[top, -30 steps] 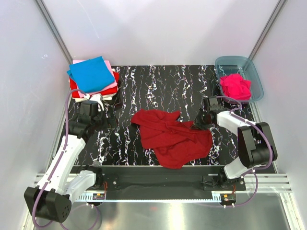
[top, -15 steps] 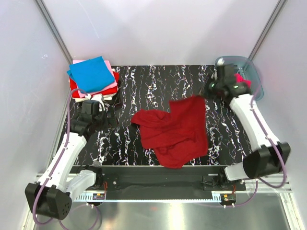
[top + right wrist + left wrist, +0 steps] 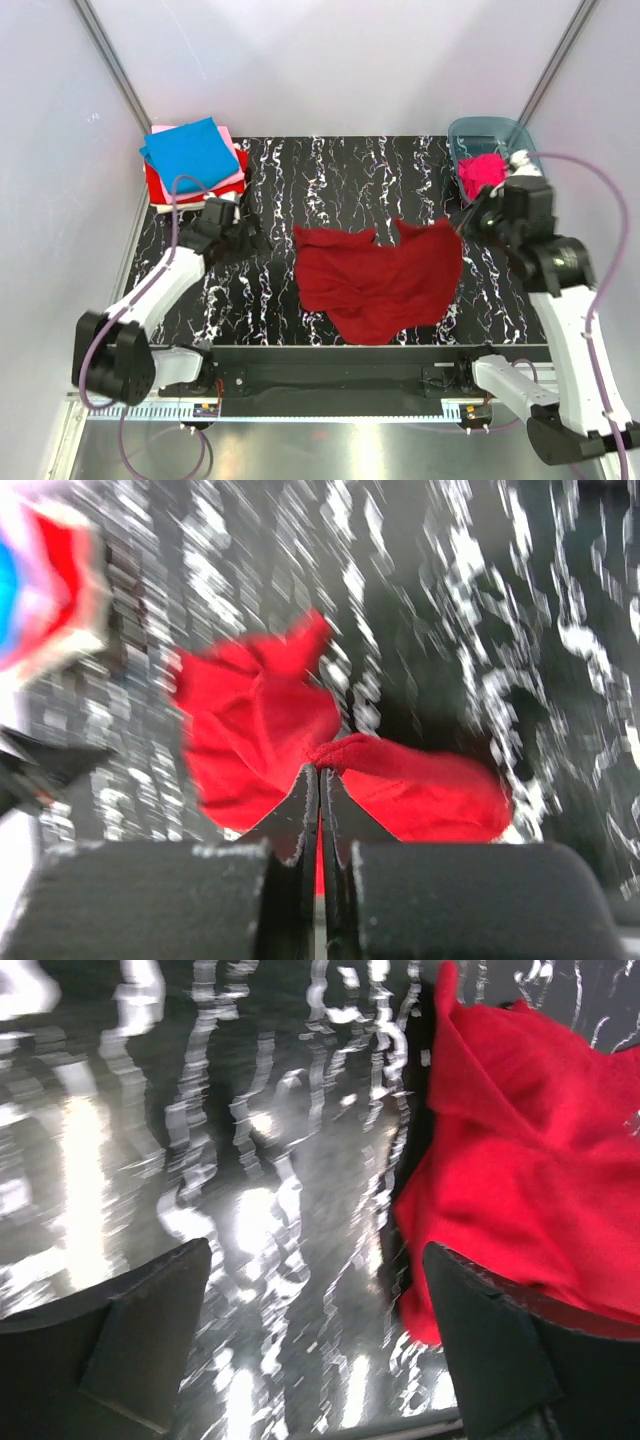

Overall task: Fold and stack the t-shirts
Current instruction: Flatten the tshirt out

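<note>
Right gripper [image 3: 466, 222] pulled back nearer from beside the tub [image 3: 480, 125], jaws pinched on the dark red t-shirt [image 3: 375, 285] at its right edge. It dragged that edge right, so the shirt went from bunched to spread wider. Left gripper [image 3: 252, 236] swung right, away from the stack [image 3: 195, 160], and ended near the shirt's left edge, jaws apart.

Left pincer [image 3: 318, 1290] agape, low; right pincer [image 3: 320, 780] raised, tight on dark red t-shirt [image 3: 375, 280]

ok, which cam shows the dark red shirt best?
Top external: the whole dark red shirt is in frame, outline complete. Left wrist catches only one edge; right wrist is motion-blurred, showing a bunched part pinched in the right claw.
</note>
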Robot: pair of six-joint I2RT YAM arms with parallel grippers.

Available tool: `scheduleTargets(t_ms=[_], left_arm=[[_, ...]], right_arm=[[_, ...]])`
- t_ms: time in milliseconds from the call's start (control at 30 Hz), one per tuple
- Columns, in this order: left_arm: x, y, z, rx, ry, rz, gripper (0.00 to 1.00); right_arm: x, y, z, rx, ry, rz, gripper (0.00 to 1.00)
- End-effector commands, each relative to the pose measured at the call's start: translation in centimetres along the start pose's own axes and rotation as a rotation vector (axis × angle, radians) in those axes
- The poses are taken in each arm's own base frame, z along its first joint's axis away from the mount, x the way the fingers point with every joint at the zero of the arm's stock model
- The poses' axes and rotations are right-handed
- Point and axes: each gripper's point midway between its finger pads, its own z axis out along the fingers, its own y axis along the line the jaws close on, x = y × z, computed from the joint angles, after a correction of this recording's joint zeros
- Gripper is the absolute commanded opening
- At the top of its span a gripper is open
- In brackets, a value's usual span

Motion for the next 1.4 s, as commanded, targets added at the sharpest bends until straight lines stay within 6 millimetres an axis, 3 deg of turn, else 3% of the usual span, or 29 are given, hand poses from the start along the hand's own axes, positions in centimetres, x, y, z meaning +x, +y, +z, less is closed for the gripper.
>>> scheduleTargets(t_ms=[0, 133, 333, 700, 767, 1000, 1367], left_arm=[[-0.8, -5.2, 3.0, 0.141, -0.057, 0.020, 0.90], [-0.5, -7.5, 5.8, 0.123, -0.050, 0.121, 0.88], [-1.7, -8.0, 8.7, 0.079, -0.063, 0.166, 0.89], [-4.9, -10.0, 9.2, 0.086, -0.130, 0.087, 0.93], [-4.6, -9.3, 10.1, 0.042, -0.109, 0.063, 0.91], [-5.6, -7.8, 10.3, 0.047, -0.142, -0.082, 0.89], [-4.2, -8.3, 13.6, 0.056, -0.049, -0.087, 0.74]], right_arm=[[2.8, -1.9, 2.6, 0.066, 0.091, -0.004, 0.00], [3.2, -2.4, 2.8, 0.083, 0.098, -0.024, 0.00], [3.7, -3.3, 2.9, 0.110, 0.107, -0.052, 0.00], [6.1, -3.7, 4.6, 0.093, 0.173, -0.046, 0.00], [6.3, -3.8, 4.7, 0.095, 0.183, -0.048, 0.00], [6.8, -4.1, 4.8, 0.098, 0.194, -0.059, 0.00], [8.0, -4.3, 5.6, 0.084, 0.229, -0.055, 0.00]])
